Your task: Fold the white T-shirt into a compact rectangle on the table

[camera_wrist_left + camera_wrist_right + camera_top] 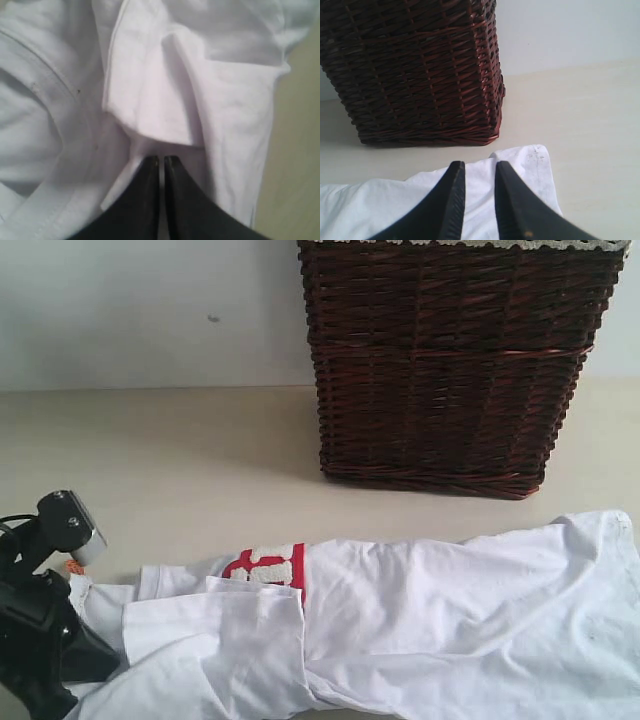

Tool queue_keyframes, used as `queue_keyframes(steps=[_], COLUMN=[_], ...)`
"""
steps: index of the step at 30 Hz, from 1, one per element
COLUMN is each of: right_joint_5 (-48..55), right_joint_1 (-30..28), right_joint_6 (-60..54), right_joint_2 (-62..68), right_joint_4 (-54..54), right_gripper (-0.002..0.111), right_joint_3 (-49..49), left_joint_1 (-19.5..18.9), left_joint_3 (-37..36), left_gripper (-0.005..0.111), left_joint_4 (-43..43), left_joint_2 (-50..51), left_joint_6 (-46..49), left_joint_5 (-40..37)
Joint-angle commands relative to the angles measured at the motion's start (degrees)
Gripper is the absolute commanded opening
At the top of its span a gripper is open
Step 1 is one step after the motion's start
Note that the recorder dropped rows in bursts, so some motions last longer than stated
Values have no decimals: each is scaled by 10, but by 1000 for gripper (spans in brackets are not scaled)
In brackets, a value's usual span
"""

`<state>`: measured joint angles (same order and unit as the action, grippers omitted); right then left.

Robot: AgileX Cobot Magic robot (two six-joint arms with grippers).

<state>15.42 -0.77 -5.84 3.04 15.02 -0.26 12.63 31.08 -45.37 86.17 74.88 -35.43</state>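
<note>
Exterior: shows the white T-shirt [440, 620] crumpled in a long band along the near edge of the table [180, 460], running left to right. Picks up the red-outlined letters [268, 568] left of centre and an orange tag [72, 566] at the shirt's left end; neither appears in the wrist views. Puts the dark wicker basket [450, 370] far right against the pale wall [150, 310], apart from the shirt. Catches the left arm [35, 640] low in the near-left corner, bent over the shirt's left end and touching the cloth, fingertips hidden. Misses the right arm completely.

Left wrist: shows the left gripper [161, 161] with jaws closed to a hairline slit, pointing down into the shirt. Tips right at the edge of a folded flap [150, 115], collar seam [45, 75] close by. Cannot tell whether cloth is pinched.

Right wrist: shows the right gripper [479, 167] held well above the table, aimed far toward the basket, jaws parted. White cloth visible through the gap, nothing seen clamped. Shirt under and just ahead of the tips; its corner [535, 160] flat on the table just past them.
</note>
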Motion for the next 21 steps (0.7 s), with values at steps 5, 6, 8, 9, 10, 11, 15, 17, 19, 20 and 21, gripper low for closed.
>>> queue_keyframes(steps=[5, 6, 8, 9, 10, 11, 15, 17, 19, 20, 21], right_joint_5=[-3, -3, -3, -3, -3, -3, -3, -3, -3, -3, -3], right_joint_1=[1, 1, 1, 1, 1, 1, 1, 1, 1, 1, 1], right_joint_6=[-1, -1, -1, -1, -1, -1, -1, -1, -1, -1, -1], right_joint_2=[-3, -3, -3, -3, -3, -3, -3, -3, -3, -3, -3], right_joint_4=[0, 0, 0, 0, 0, 0, 0, 0, 0, 0, 0], right_gripper=[22, 22, 22, 22, 22, 22, 22, 22, 22, 22, 22], right_joint_3=[3, 3, 3, 3, 3, 3, 3, 3, 3, 3, 3], left_joint_1=[-1, -1, -1, -1, -1, -1, -1, -1, -1, -1, -1], left_joint_3=[-4, -4, -4, -4, -4, -4, -3, 13, 31, 41, 50], left_gripper=[7, 7, 7, 7, 7, 7, 7, 7, 7, 7, 7], left_joint_4=[21, 33, 52, 60, 65, 69, 42, 39, 39, 39, 39], left_joint_2=[-1, -1, -1, 0, 3, 7, 8, -6, -21, -29, -35], left_joint_6=[-34, -43, -55, -61, -64, -65, -65, -67, -68, -70, -74], left_joint_5=[-3, -8, -24, -33, -41, -54, -29, -17, -16, -17, -17])
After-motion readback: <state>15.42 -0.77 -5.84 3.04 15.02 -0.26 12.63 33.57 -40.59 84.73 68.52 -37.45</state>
